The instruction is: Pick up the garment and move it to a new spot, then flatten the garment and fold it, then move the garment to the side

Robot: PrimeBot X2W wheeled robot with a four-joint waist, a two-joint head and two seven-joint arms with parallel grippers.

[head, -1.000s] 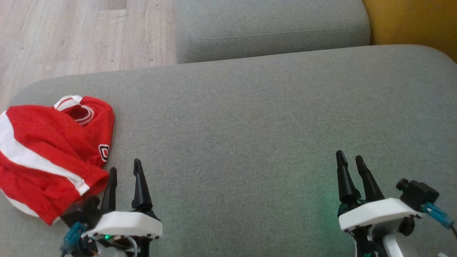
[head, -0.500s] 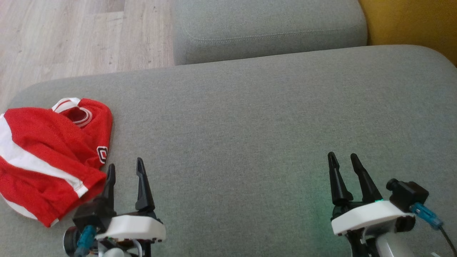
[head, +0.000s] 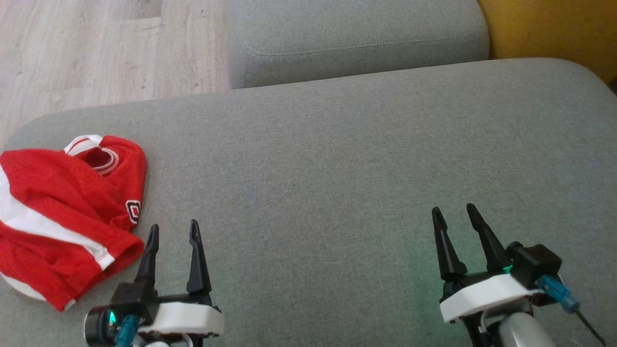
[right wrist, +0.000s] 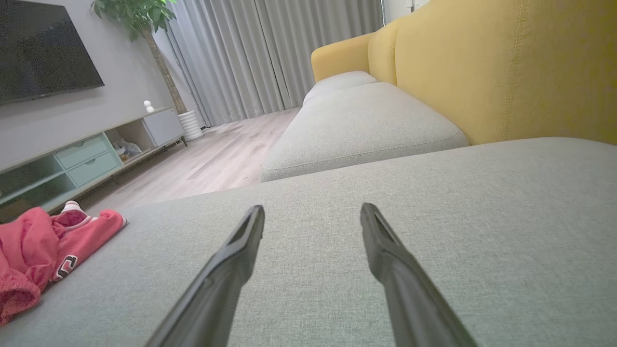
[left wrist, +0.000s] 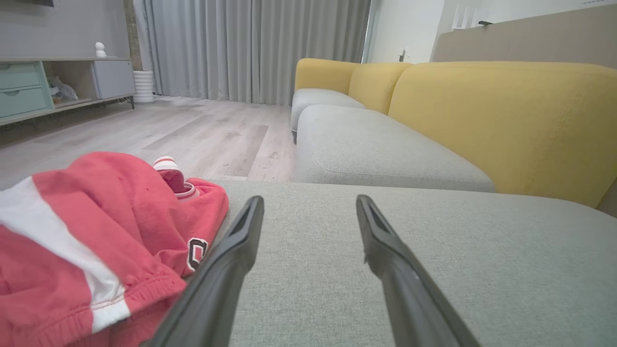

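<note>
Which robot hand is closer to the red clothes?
Left. The left gripper sits right beside the red garment, at its lower right edge, fingers open. The right gripper is far off across the grey cushion, also open.

You have one red garment (head: 62, 212), two grey seats, the near seat (head: 337, 168) and the far seat (head: 356, 43), and two grippers: left gripper (head: 173, 231) and right gripper (head: 453, 212). You see one plant (right wrist: 130, 14), one TV (right wrist: 43, 48).
</note>
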